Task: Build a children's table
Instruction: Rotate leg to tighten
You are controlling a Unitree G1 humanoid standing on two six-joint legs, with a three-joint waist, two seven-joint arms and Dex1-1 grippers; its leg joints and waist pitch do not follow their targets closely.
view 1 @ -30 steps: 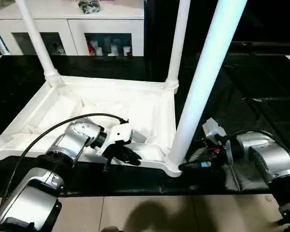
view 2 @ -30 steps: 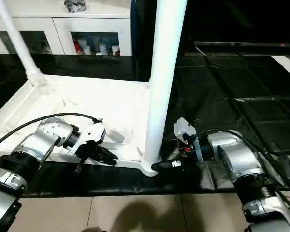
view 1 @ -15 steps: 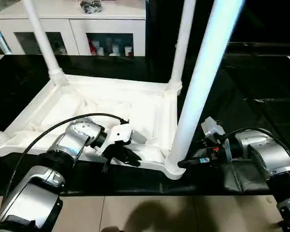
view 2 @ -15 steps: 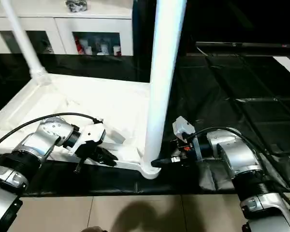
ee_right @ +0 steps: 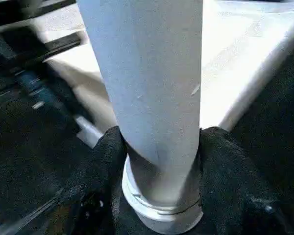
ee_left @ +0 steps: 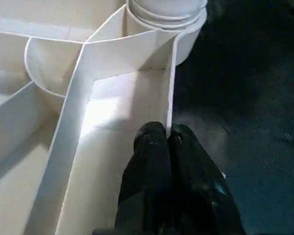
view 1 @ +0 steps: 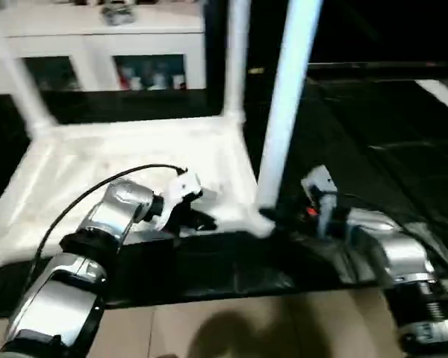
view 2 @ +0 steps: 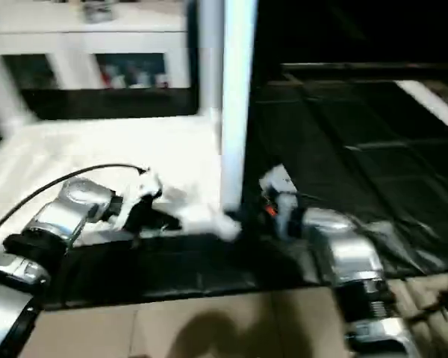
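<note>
A: Where is the tabletop (view 1: 127, 153)?

B: It lies upside down on the black mat (view 1: 373, 142), in the left and centre of the head views, its ribbed underside facing up. Behind it, along the upper edge of the frame, stands a white cabinet (view 1: 104, 52) with glass doors.

A: And the legs?

B: Legs stand upright in the corner sockets. The near leg (view 1: 284, 112) rises from the corner socket just right of centre and runs out of the frame at the top. A second leg (view 1: 235, 60) stands at the far right corner, and a third (view 1: 15, 86) at the far left corner, blurred.

A: What is the left gripper (ee_left: 167, 134) doing?

B: Its two black fingers are pressed together on the thin outer rim of the tabletop, one finger (ee_left: 149, 147) inside the wall and the other outside over the mat. In the left wrist view the near leg's socket (ee_left: 166, 14) sits ahead of it, along the same rim.

A: The right gripper (ee_right: 159, 147)?

B: Its fingers (ee_right: 108, 156) stand on either side of the near leg's base, just above the ringed collar. Both look to be touching the tube, so it clasps the leg low down. In the head view it sits lower right of centre, at the socket.
</note>
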